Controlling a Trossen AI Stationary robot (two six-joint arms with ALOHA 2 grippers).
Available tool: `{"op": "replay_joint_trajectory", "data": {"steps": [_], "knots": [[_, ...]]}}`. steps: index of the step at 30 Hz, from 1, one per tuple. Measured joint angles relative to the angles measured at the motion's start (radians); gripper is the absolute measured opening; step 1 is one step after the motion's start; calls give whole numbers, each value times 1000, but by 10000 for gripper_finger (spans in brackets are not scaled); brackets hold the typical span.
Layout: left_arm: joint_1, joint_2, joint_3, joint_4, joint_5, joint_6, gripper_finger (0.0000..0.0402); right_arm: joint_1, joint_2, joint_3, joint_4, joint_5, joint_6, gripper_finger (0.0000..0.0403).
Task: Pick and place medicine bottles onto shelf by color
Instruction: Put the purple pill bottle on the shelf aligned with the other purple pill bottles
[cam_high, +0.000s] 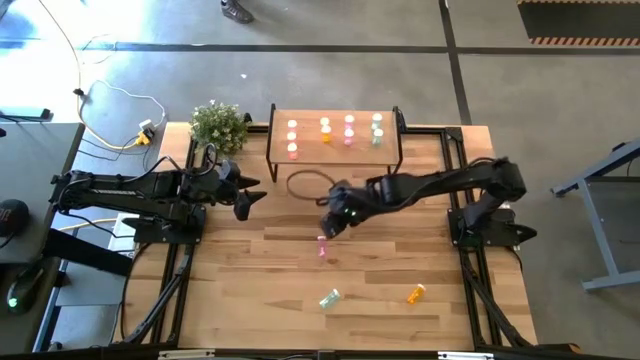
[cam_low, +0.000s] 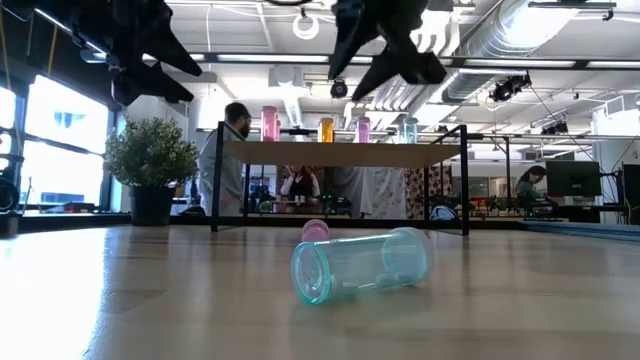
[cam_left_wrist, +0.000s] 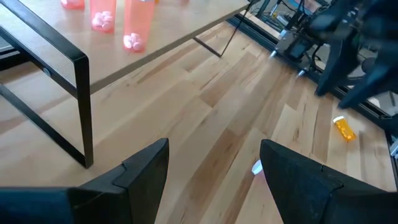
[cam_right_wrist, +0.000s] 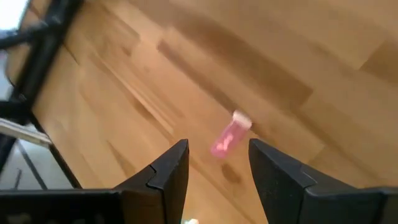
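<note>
pink bottle (cam_high: 322, 246) lying flat, cap toward shelf (cam_high: 335, 150) | right gripper (cam_high: 333, 228) fingers apart above | left gripper (cam_high: 243, 203) fingers apart

A small green potted plant (cam_high: 218, 125) sits at the back of the table, just behind the left pincer. A yellow plug (cam_high: 146, 131) and white cable (cam_high: 118, 98) lie on the grey floor, further back.

pink bottle (cam_low: 315, 230): mostly hidden behind green bottle (cam_low: 360, 265) | shelf (cam_left_wrist: 186, 31): fully in view
</note>
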Motion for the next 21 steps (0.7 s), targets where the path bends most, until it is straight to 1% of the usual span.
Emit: {"op": "replay_joint_trajectory", "data": {"steps": [5,9,13,21], "knots": [[0,0,0,0,0,0,241,25,92,0,1,-28,46,158],[0,0,0,0,0,0,241,25,155,0,19,-39,137,158],[0,0,0,0,0,0,241,24,200,0,74,-43,237,158],[0,0,0,0,53,0,241,18,272,0,136,-49,330,158]]}}
